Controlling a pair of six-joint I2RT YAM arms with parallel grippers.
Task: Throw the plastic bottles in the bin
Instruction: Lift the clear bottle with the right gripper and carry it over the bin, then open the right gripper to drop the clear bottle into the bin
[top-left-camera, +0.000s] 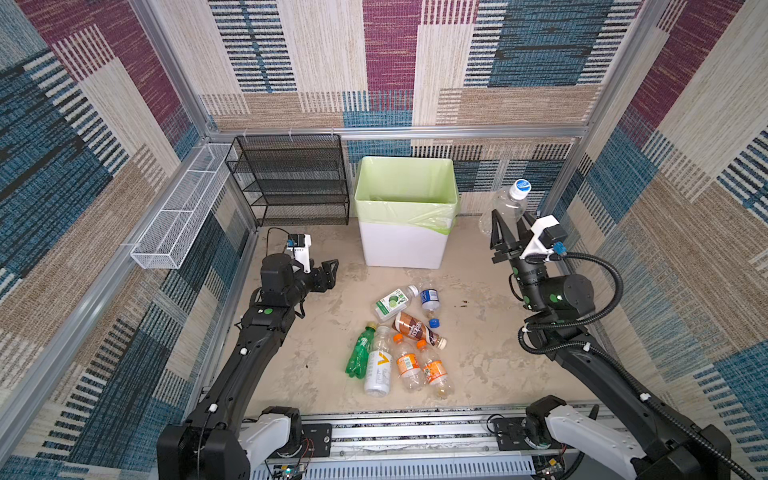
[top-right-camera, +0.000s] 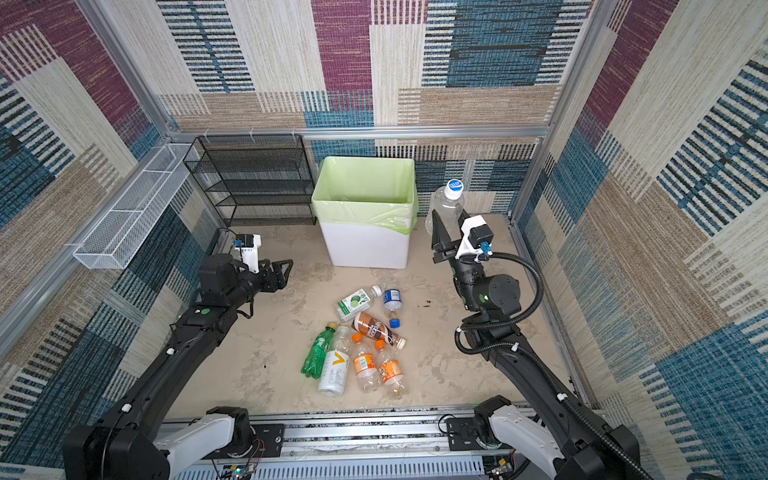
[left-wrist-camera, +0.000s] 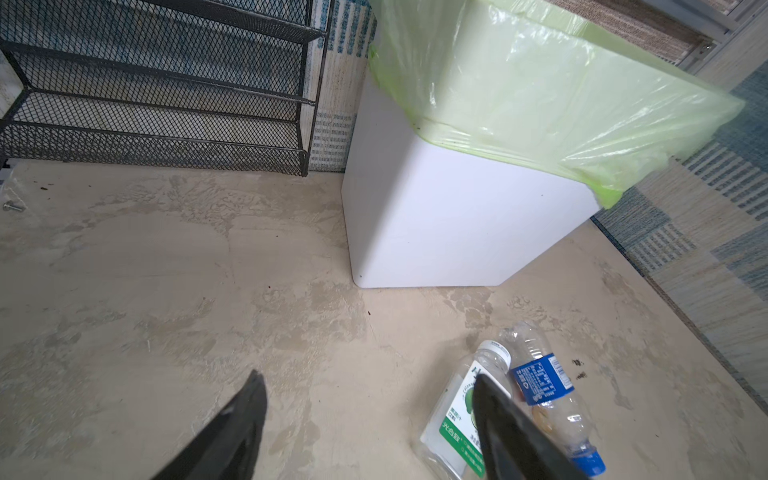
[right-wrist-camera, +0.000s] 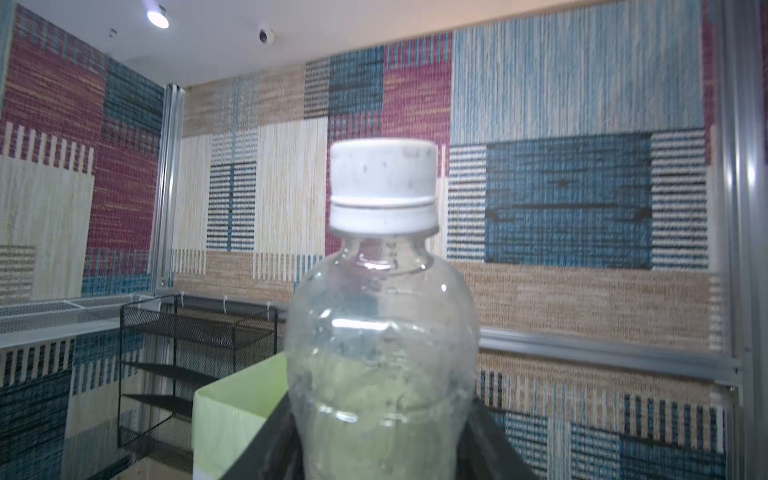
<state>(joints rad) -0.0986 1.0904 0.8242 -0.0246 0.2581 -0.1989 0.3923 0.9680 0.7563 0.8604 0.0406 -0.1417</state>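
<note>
Closest to the right wrist camera you have the clear bottle (right-wrist-camera: 382, 353), upright, with a white cap. The right jaws are closed on its lower body. From above, it hangs just beside the bin (top-left-camera: 403, 245), on the right arm's side, with its cap higher than the rim, but it is not over the opening. So this one is lifted and not yet dropped.

No bottle shows inside the bin, though the green bag hides part of its bottom. Seven lie together on the surface in front of the bin: the green bottle (top-left-camera: 359, 353), the white-labelled bottle (top-left-camera: 380, 370), the brown-labelled bottle (top-left-camera: 417, 330), the blue-labelled bottle (top-left-camera: 430, 301), the green-and-white-labelled bottle (top-left-camera: 392, 303) and the two orange-capped bottles (top-left-camera: 409, 365). I judge that most of the work is left.

The left jaws stand wide open and hold nothing, low over the surface in front of the bin, toward the black rack (top-left-camera: 291, 183).

The held bottle is transparent, has no label, is a little dented and seems empty.
</note>
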